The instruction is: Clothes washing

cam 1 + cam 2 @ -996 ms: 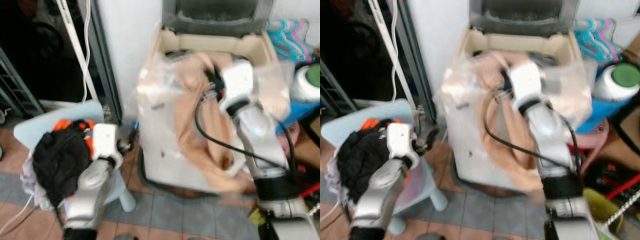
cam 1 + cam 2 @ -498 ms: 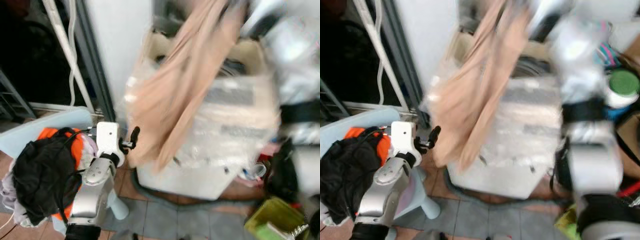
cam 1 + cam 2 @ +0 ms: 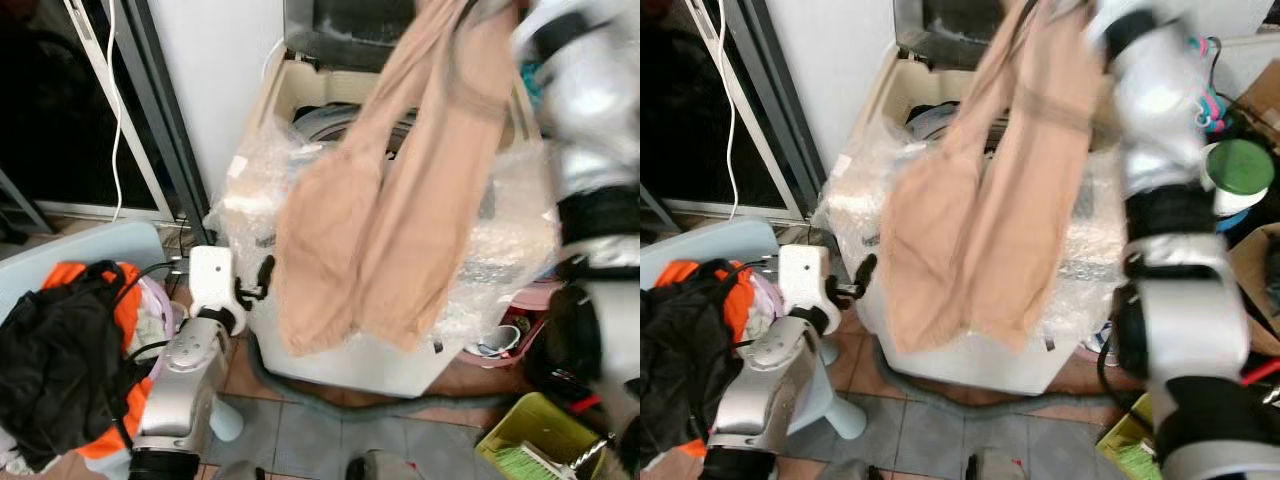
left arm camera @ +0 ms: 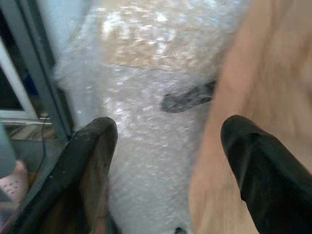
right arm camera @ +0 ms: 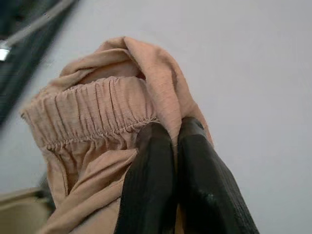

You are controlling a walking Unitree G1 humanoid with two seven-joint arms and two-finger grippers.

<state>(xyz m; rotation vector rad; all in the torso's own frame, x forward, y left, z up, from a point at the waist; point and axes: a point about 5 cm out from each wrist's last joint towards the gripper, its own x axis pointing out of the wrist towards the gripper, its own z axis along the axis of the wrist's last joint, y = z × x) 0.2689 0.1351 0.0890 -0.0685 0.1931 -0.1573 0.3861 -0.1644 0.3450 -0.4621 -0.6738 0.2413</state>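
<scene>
A: Head views first. Right gripper (image 3: pixel 1065 8) up high at the top edge, hoisting beige trousers (image 3: pixel 385 220) by the waistband, legs hanging down over the front rim of the open washing machine (image 3: pixel 330 95).

B: Tub open, lid up at the back. Bubble wrap (image 3: pixel 250 195) all round the machine's body. Hems dangling well outside the drum, down the front wall.

A: Left gripper (image 3: pixel 262 283) low beside the machine's left front corner, touching nothing. Dark and orange laundry pile (image 3: pixel 60 350) heaped on the pale blue stool (image 3: pixel 835 405) at the left.

B: Left wrist view now. Jaws spread wide, nothing between them, bubble wrap and a slab of beige cloth ahead.

A: Right wrist view. Jaws pressed together on a fold of cloth just by the elastic waistband (image 5: pixel 92 119). Thin pinch, by the look of it.

B: Risks, then?

A: Probably a slip out of that narrow pinch, dropping the lot to the tiled floor (image 3: pixel 330 430). Or a release too early, leaving the legs draped over the front rim instead of inside the tub.

B: Also a possible snag on the loose bubble wrap while swinging in.
</scene>
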